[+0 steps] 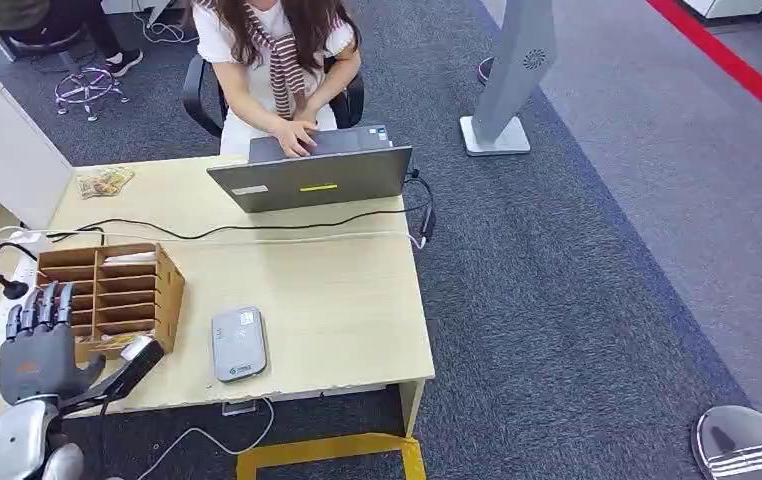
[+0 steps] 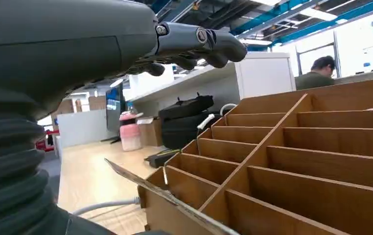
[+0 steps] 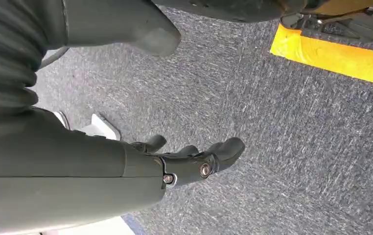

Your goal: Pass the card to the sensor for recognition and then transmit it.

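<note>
At the near left corner of the desk, the left hand [image 1: 42,345] hovers with its fingers [image 1: 45,305] extended and spread apart, holding nothing, just in front of the wooden card rack [image 1: 117,290]. Left wrist view: fingers [image 2: 209,44] reach over the rack's [image 2: 292,152] open slots, not touching them. A pale card [image 1: 129,258] lies in one of the rack's far slots; another card lies in a near slot. Right of the rack, apart from it, a grey sensor pad [image 1: 237,343] lies flat near the desk's [image 1: 337,300] near edge. Farther back: a black cable [image 1: 257,230], a grey laptop [image 1: 312,175], a seated person [image 1: 277,60] typing. Right hand [image 3: 194,159] hangs over grey carpet [image 3: 297,147], fingers extended, holding nothing.
</note>
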You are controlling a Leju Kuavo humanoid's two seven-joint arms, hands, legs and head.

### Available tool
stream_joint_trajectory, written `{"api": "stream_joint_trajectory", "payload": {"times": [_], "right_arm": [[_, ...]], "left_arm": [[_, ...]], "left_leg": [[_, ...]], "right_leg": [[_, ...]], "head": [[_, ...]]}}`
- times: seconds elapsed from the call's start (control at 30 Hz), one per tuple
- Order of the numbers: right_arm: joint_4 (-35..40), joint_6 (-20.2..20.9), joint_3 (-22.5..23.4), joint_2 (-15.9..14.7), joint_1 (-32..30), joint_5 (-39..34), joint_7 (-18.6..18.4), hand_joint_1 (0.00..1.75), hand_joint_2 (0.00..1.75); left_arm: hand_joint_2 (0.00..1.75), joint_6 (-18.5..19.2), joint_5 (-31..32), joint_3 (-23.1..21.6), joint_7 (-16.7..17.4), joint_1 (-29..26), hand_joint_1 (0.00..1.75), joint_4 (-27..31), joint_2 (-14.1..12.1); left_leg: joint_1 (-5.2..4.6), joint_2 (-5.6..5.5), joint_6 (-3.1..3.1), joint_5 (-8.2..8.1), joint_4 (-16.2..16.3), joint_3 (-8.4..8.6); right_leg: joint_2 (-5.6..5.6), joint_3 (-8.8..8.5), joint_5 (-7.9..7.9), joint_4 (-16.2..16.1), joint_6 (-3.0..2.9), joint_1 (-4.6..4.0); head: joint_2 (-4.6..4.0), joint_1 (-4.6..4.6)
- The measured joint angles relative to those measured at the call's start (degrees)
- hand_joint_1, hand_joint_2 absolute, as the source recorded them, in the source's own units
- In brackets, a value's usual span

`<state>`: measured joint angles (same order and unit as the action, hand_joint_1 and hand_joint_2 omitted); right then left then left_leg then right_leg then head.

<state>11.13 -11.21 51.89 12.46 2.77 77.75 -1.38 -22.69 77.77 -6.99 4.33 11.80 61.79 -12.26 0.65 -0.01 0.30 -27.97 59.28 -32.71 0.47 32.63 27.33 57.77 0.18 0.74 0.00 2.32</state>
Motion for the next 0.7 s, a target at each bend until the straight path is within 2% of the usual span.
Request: {"api": "stream_joint_trajectory", "payload": {"times": [0.7], "right_arm": [[0.02,-0.28,-0.22,0.0,0.01,0.24,-0.11,0.0,1.75]], "left_arm": [[1.75,1.16,0.87,-0.02,-0.09,0.04,0.0,-0.5,0.68]], "left_leg": [[0.0,0.01,0.0,0.0,0.0,0.0]], "right_leg": [[0.0,0.01,0.0,0.0,0.0,0.0]], "head": [[0.0,0.0]]}}
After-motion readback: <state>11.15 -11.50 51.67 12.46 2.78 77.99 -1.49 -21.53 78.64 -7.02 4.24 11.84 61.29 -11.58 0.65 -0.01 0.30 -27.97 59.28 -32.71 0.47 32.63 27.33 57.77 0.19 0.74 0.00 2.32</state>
